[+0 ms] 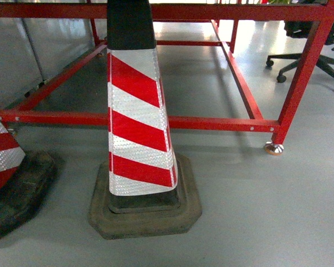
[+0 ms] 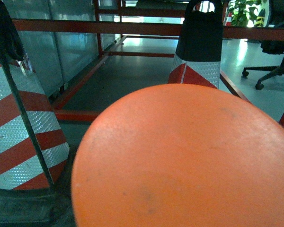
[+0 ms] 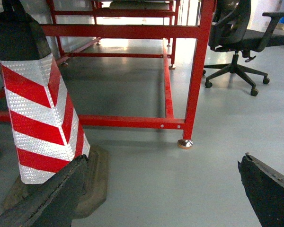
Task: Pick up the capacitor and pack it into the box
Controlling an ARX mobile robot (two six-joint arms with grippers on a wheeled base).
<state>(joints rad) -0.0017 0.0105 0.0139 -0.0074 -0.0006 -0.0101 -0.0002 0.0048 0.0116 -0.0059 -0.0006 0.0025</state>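
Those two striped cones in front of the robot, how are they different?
The middle cone shows nearly whole, only its top cut off; the left cone is mostly out of frame. The middle cone's base is paler and squarish; the left cone's is darker, rounder, rougher. Both have red and white reflective stripes.

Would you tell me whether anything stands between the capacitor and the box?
That cannot be judged: the box appears in no view. The capacitor fills the left wrist view close up; beyond it stand a striped cone and a red frame.
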